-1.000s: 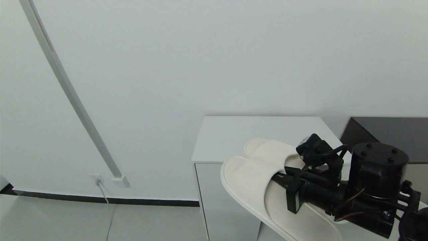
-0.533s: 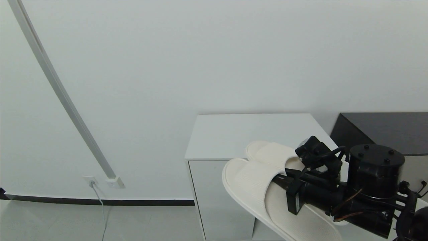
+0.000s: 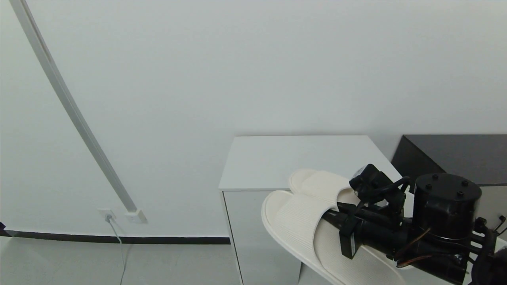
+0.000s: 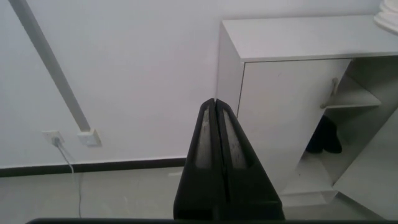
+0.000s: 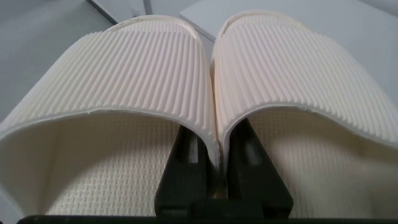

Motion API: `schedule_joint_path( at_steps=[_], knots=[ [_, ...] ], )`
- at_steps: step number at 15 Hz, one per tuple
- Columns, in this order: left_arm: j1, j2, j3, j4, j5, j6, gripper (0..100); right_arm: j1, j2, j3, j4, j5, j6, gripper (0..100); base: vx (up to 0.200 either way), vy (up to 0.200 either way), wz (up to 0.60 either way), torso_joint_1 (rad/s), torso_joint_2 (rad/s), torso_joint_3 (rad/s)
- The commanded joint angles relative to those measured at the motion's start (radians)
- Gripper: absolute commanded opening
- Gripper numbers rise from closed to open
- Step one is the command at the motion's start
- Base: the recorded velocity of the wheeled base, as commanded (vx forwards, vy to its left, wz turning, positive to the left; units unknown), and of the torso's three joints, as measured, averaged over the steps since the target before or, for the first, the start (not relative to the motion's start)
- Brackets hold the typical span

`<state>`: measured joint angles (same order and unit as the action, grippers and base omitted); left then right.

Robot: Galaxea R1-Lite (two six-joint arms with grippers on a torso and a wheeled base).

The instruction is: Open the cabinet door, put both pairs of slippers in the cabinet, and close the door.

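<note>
A pair of cream ribbed slippers (image 3: 301,215) hangs in the air in front of the white cabinet (image 3: 293,160), at about the height of its top. My right gripper (image 5: 214,158) is shut on the pair. One finger sits under each strap, and together they pinch the two inner strap walls. My left gripper (image 4: 216,109) is shut and holds nothing; it hovers to the left of the cabinet. In the left wrist view the cabinet's right side (image 4: 357,99) stands open, showing a shelf, and the left door panel (image 4: 283,118) with its handle is closed.
Something dark (image 4: 324,137), perhaps shoes, stands low inside the cabinet. A dark counter (image 3: 455,154) adjoins the cabinet on the right. On the wall to the left are a slanted conduit (image 3: 71,107) and a socket with a cable (image 3: 109,216). Bare floor (image 3: 119,261) lies left of the cabinet.
The head camera has shifted, so the cabinet and the wall sit further left in the picture. The right gripper still holds the slippers, now slightly lower against the cabinet.
</note>
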<state>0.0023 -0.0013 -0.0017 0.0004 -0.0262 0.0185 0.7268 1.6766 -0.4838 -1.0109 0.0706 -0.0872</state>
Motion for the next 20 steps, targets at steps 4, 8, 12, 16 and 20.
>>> schedule_joint_path(
  at_steps=[4, 8, 12, 16, 20],
  knots=[
    [0.001, 0.001, 0.0, 0.001, 0.0, 0.0, 0, 0.0, 0.002, 0.002, 0.0, 0.001, 0.0, 0, 0.0, -0.2, 0.0, 0.001, 0.0, 0.005],
    [0.001, 0.001, 0.0, 0.0, 0.0, 0.0, 0, 0.0, 0.0, 0.005, 0.0, 0.001, 0.0, 0, 0.0, -0.2, 0.0, 0.0, 0.0, 0.001],
    [0.001, 0.001, 0.0, 0.0, 0.0, 0.0, 0, 0.0, 0.0, 0.007, -0.002, 0.001, 0.0, 0, 0.0, -0.2, 0.0, -0.001, 0.0, 0.005],
    [0.001, 0.001, 0.002, 0.001, 0.0, 0.0, 0, 0.0, -0.001, 0.007, -0.002, 0.001, 0.0, 0, 0.0, -0.05, 0.0, -0.002, 0.0, 0.001],
    [0.001, 0.001, 0.0, 0.001, 0.0, 0.0, 0, 0.0, -0.001, 0.01, -0.002, 0.003, -0.006, 0, 0.0, 0.0, 0.0, 0.0, 0.0, 0.0]
  ],
)
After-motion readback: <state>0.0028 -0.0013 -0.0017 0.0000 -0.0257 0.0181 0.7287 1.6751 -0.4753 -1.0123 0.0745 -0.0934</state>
